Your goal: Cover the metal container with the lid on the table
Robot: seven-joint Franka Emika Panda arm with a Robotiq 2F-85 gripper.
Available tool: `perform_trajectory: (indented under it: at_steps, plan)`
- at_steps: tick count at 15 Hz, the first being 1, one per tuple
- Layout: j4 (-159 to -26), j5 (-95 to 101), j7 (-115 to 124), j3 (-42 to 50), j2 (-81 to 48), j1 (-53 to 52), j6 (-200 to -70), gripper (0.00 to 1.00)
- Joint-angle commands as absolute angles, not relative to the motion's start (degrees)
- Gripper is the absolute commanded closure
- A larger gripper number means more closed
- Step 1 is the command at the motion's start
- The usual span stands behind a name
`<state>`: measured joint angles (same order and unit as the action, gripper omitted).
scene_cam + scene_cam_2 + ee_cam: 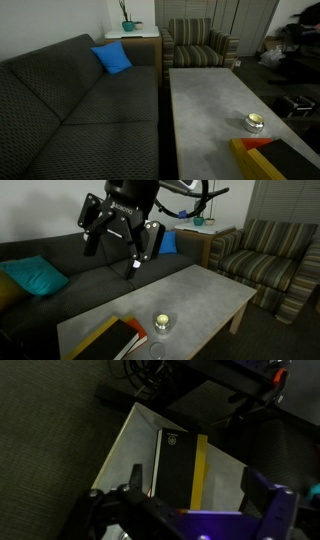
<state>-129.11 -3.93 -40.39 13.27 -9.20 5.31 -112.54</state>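
Observation:
The metal container (254, 123) is a small shiny pot standing on the grey table (200, 105), near a stack of yellow and black books (262, 158). It also shows in an exterior view (161, 322), with the books (110, 340) beside it. A small round clear thing (157, 352), perhaps the lid, lies at the table's near edge. My gripper (115, 252) hangs high above the table (205, 292), open and empty. In the wrist view its fingers (200, 490) frame the books (180, 465) on the table (128, 442) far below; the container is partly hidden at the bottom edge of that view.
A dark sofa (70, 110) runs along the table, with a blue pillow (112, 58) on it. A striped armchair (270, 255) stands past the table's far end. A small side table with a plant (130, 30) stands between sofa and armchair.

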Motion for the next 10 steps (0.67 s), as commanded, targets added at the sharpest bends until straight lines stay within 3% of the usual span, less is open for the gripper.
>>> perform_trajectory:
  at_steps: [1,5,10]
  plan:
    - [-129.1,-3.6,-40.1,10.9,-9.0,7.6,-112.5,0.0]
    - [-132.5,-1.2,-34.4,9.3,-10.7,6.8,-126.5,0.0]
    - [-131.8,-5.0,-37.2,5.7,-22.1,9.2,-140.1,0.0]
